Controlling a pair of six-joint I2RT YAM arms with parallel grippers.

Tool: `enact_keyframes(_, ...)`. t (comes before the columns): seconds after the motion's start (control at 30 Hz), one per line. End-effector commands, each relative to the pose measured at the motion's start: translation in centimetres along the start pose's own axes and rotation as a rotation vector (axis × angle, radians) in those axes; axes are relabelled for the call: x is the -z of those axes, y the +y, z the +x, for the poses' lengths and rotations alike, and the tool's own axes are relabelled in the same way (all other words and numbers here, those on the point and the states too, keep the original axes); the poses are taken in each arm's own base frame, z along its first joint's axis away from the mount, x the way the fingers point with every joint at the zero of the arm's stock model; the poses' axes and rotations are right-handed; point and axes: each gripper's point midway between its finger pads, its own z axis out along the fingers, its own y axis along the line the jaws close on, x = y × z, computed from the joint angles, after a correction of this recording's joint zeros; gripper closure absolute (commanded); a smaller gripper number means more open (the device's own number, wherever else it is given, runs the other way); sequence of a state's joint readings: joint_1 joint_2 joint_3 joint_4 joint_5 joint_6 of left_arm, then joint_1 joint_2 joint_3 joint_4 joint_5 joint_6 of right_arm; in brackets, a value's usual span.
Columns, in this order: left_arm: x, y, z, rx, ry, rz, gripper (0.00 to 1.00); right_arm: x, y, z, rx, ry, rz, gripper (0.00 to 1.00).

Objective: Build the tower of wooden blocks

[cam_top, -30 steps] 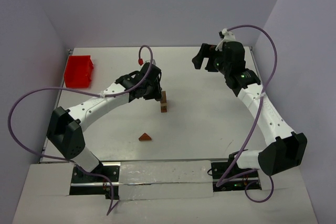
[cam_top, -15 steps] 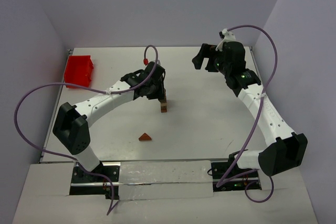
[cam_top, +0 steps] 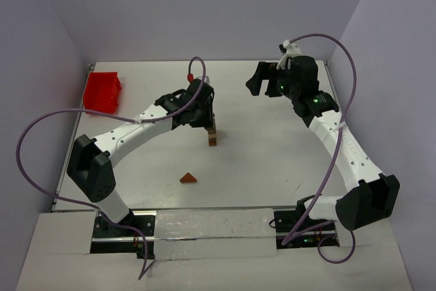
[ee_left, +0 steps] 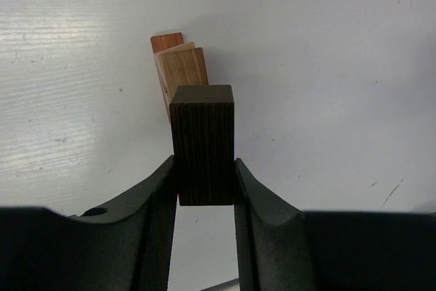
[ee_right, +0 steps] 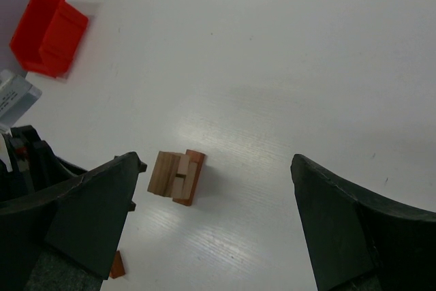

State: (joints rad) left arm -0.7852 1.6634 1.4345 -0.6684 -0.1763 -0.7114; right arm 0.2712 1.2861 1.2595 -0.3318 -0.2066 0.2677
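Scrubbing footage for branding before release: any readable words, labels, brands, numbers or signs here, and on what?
None: no readable text anywhere.
The red plastic tray, stack of tan and reddish wooden blocks, dark brown wooden block in the left gripper: all blank.

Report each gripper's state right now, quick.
Left gripper: closed, holding a dark brown block.
Right gripper: open, holding nothing.
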Motion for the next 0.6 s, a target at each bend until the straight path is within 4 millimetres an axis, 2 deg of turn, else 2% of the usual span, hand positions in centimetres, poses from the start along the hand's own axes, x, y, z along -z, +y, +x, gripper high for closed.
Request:
enact_keyframes(0.0,2.5,-1.2,-0.3,-0.056,-0.033,0.080,1.00,1.9,1.9,0.4,0.087,0.006,-0.094,0.00)
enact_keyframes(0.17,2.8,-1.5,0.2,-0.070,-0.023,0.110,1.00,2.2,2.0,1.0,0.108,0.024,-0.107,0.00)
enact_keyframes(0.4,3.0,-2.5,-1.2,-0.094,-0.047,0.119,1.00,2.0,1.8,1.3,0.101,0.040,-0.097,0.00)
enact_keyframes(0.57,3.0,-2.4,-1.3,-0.101,-0.042,0.111,1.00,1.9,1.5,2.0,0.109,0.053,-0.091,0.00)
